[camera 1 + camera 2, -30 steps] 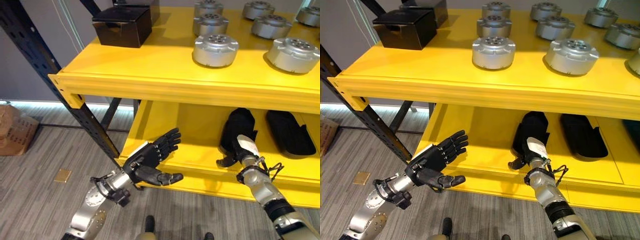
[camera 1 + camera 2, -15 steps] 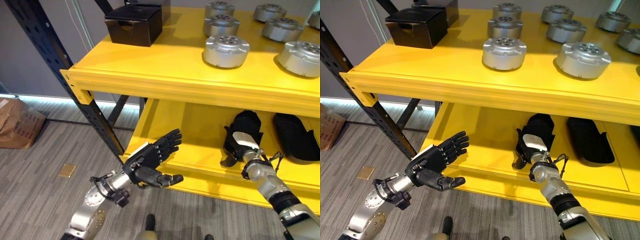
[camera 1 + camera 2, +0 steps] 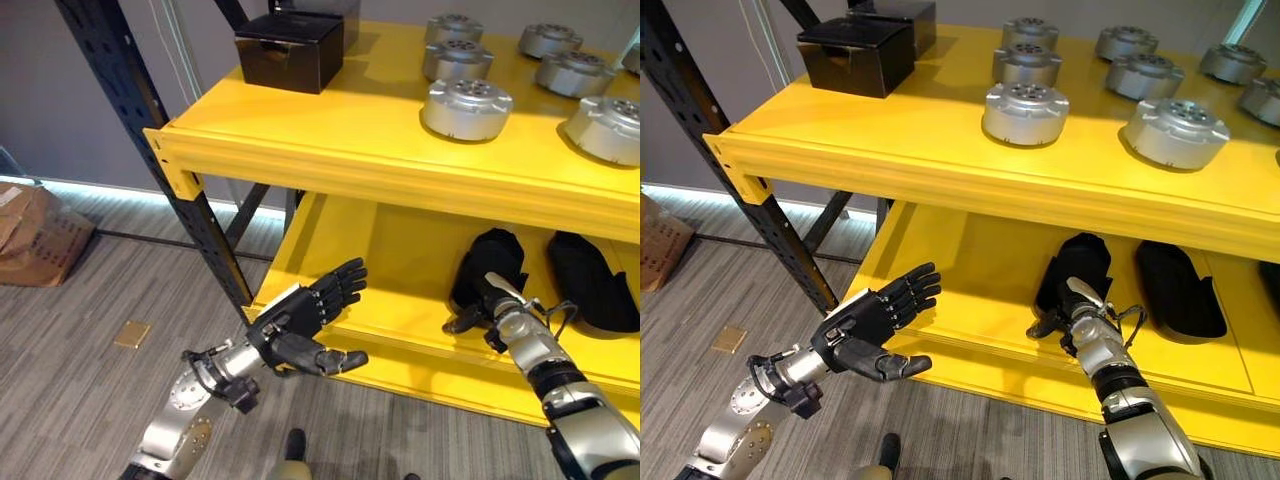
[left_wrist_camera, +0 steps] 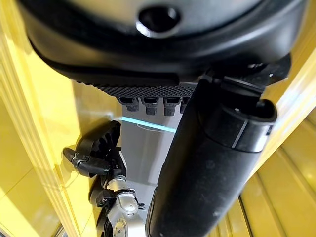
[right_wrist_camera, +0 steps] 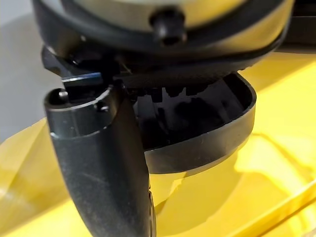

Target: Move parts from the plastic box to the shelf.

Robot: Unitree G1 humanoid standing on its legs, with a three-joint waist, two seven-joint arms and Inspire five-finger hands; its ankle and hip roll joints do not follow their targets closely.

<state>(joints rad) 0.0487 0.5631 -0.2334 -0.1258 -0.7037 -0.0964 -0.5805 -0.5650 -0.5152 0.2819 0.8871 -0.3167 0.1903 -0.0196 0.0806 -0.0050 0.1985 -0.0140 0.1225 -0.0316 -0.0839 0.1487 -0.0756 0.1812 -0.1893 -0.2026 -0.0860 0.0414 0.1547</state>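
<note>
My right hand reaches onto the lower yellow shelf and meets the near end of a black oval part; its thumb sticks out to the left. In the right wrist view the black part's rim curves close round the hand. My left hand hovers open and holds nothing, in front of the lower shelf's front edge. Several round silver parts stand on the upper shelf.
A second black part lies right of the first. Black boxes stand at the upper shelf's back left. A dark perforated upright carries the shelf's left corner. A cardboard box and a small tan piece lie on the floor.
The whole picture has shifted, so the camera has moved. My right hand has rolled a little against the black part. The left hand keeps its open pose.
</note>
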